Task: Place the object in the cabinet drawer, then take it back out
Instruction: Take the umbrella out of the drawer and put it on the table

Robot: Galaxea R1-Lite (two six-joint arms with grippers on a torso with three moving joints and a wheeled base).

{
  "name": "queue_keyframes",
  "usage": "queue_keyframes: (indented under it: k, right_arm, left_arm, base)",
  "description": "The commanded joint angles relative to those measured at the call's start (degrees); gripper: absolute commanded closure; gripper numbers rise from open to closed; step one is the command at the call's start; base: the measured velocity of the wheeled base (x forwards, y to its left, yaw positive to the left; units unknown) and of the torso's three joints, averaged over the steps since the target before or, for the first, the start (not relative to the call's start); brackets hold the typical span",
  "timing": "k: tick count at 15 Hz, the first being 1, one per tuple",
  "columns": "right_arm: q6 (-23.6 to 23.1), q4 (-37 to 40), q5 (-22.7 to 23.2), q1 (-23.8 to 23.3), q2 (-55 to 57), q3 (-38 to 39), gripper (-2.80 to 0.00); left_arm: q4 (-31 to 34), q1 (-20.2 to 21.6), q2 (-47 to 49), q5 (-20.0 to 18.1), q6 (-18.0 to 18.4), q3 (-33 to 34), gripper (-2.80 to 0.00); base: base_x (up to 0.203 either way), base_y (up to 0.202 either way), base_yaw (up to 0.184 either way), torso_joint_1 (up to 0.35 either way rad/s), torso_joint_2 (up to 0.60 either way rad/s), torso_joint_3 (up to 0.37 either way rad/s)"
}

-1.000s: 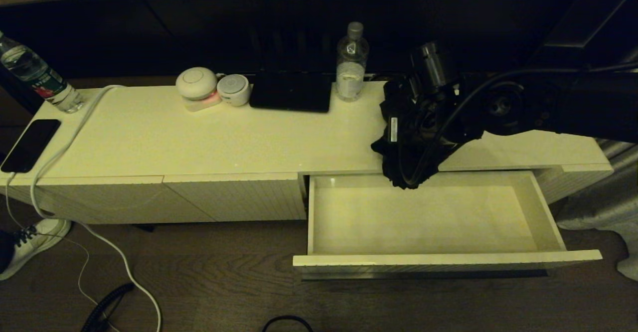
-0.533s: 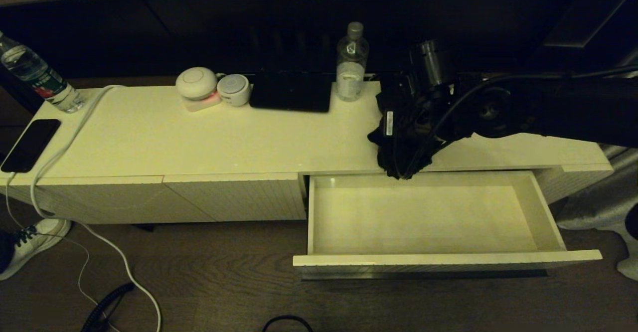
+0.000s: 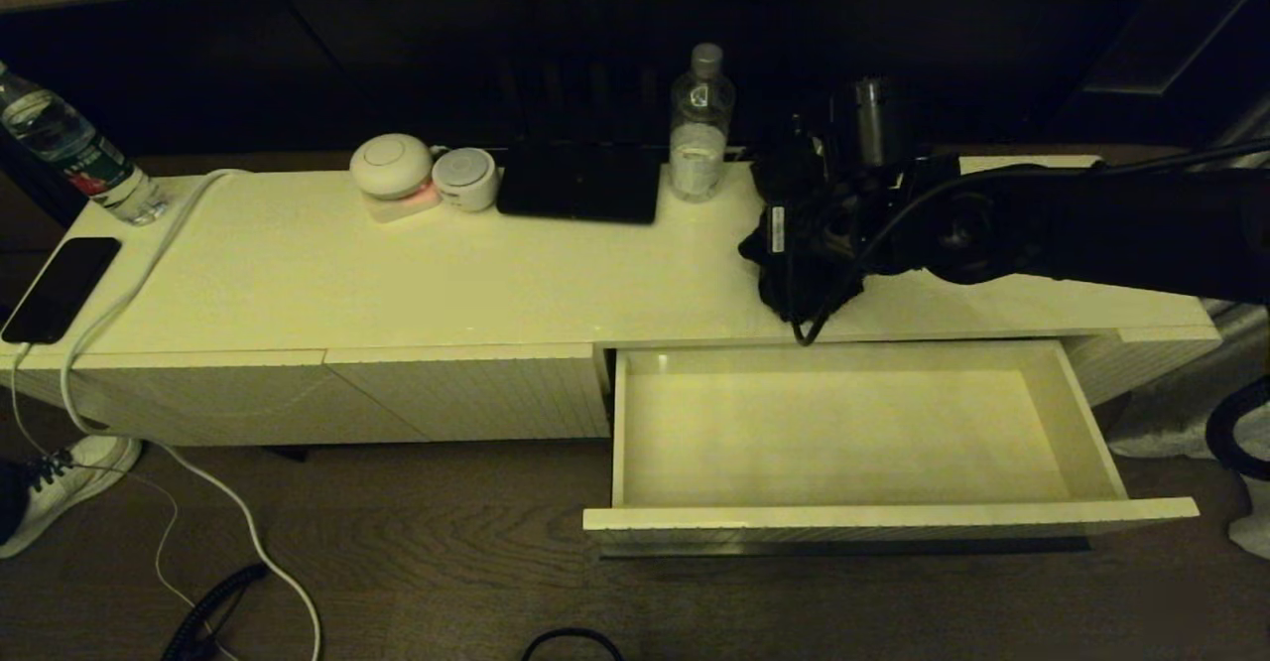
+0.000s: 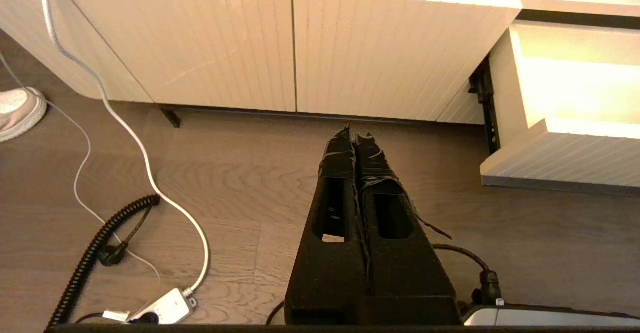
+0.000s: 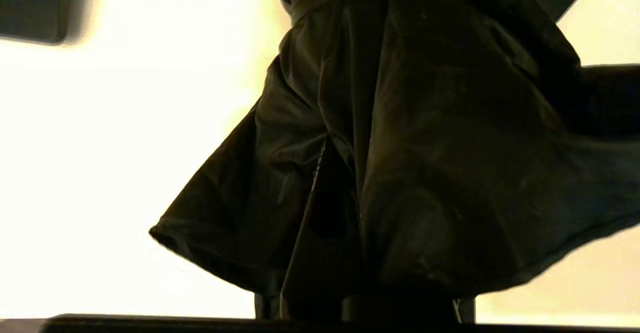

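The right tool (image 3: 794,244) grips the umbrella (image 3: 789,289) over the surface (image 3: 397,274); the open drawer (image 3: 843,517) lies just below. The left tool (image 4: 356,138) is closed.

I see drawer (image 3: 853,517) pulled out at cabinet's right half, nothing in it. Umbrella (image 3: 794,289) above cabinet top (image 3: 397,284), just behind drawer opening, held by right gripper (image 3: 809,244). Bottle (image 3: 699,125) behind-left of umbrella. Phone (image 3: 60,286) at top's far left edge. Left gripper (image 4: 356,138) low over floor (image 3: 417,562), left of drawer.
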Motion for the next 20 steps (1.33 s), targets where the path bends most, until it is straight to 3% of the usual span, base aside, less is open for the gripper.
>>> queue_keyframes:
  k: [1, 9, 10, 16, 20]
  right_arm:
    - [-0.3, 0.2, -0.1, -0.1, 0.6, 0.0, 0.0]
    - [0.5, 3.5, -0.3, 0.0, -0.5, 0.1, 0.0]
    - [0.5, 3.5, -0.3, 0.0, -0.5, 0.1, -2.8]
    - [0.3, 3.4, -1.1, 2.0, -4.5, 1.3, -2.8]
    - [-2.1, 3.2, -5.4, 6.0, -15.8, 11.2, -2.8]
  left_arm:
    - [0.0, 0.0, -0.1, 0.0, -0.1, 0.0, 0.0]
    - [0.0, 0.0, -0.1, 0.0, -0.1, 0.0, 0.0]
    - [0.0, 0.0, -0.1, 0.0, -0.1, 0.0, 0.0]
    - [0.0, 0.0, -0.1, 0.0, -0.1, 0.0, 0.0]
    - [0.0, 0.0, -0.1, 0.0, -0.1, 0.0, 0.0]
  base:
    - [0.0, 0.0, 0.0, 0.0, 0.0, 0.0]
    - [0.0, 0.0, 0.0, 0.0, 0.0, 0.0]
    - [0.0, 0.0, 0.0, 0.0, 0.0, 0.0]
    - [0.0, 0.0, 0.0, 0.0, 0.0, 0.0]
    - [0.0, 0.0, 0.0, 0.0, 0.0, 0.0]
